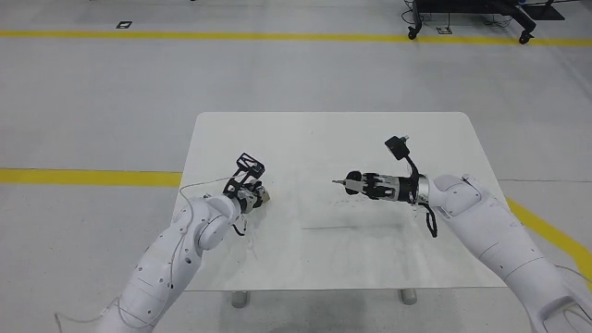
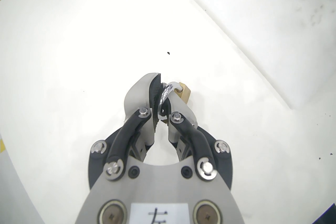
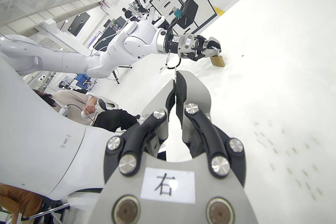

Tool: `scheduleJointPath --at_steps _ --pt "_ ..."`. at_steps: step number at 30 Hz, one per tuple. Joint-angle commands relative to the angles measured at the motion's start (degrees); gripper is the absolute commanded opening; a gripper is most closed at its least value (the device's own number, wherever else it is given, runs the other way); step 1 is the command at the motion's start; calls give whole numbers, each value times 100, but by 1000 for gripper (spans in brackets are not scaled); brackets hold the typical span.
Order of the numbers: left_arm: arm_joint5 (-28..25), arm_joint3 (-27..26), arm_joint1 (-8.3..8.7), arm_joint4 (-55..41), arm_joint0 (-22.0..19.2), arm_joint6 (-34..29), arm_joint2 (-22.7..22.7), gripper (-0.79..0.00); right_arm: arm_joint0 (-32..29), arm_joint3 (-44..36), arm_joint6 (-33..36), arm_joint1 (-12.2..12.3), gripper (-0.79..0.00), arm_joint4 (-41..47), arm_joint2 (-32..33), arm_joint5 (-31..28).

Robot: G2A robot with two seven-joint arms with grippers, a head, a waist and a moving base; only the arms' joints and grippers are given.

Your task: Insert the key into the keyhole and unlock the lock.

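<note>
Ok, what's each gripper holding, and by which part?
Left gripper: brass padlock, by its shackle. Right gripper: key, gripped at its head end, the rest poking out.

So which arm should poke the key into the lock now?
Right: the right gripper pinches the key, pointing toward the lock, which the left gripper holds by its shackle.

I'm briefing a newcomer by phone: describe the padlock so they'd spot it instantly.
Find the white rectangular table; over its left part, the robot's left claw is pinched on a silver metal loop. That loop belongs to the small brass-coloured padlock, the only gold-toned thing against the white tabletop.
</note>
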Motion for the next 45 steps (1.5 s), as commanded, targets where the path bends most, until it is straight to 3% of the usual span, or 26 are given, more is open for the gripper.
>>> scheduleJointPath --at_steps 1,3,16,18,23,28,34,36,43,45 --pt "-116 7 -12 -115 -19 120 -8 -785 0 0 0 0 -785 0 0 0" --pt "-663 -32 -17 -740 32 204 -67 -785 0 0 0 0 -785 0 0 0" --pt "-663 -32 -17 -740 32 204 -67 -785 0 0 0 0 -785 0 0 0" --pt "-1195 42 -48 -1772 98 233 -98 -785 0 0 0 0 -785 0 0 0" --pt "-1882 1181 -204 -4830 -551 -545 -178 -785 0 0 0 0 -785 0 0 0" --pt "-1663 2226 -429 -6650 -1198 -985 19 -785 0 0 0 0 -785 0 0 0" --pt "-1461 3109 -694 -7810 -1923 -1596 325 -785 0 0 0 0 -785 0 0 0" --pt "-1474 3370 -760 -7787 -2161 -1748 451 -785 0 0 0 0 -785 0 0 0" --pt "-1443 3373 -761 -7786 -2132 -1739 460 -785 -9 9 -64 2 -785 -79 21 98" --pt "-1082 3333 -787 -8088 -1964 -1914 500 -785 -53 -99 -356 -5 -785 -514 78 369"
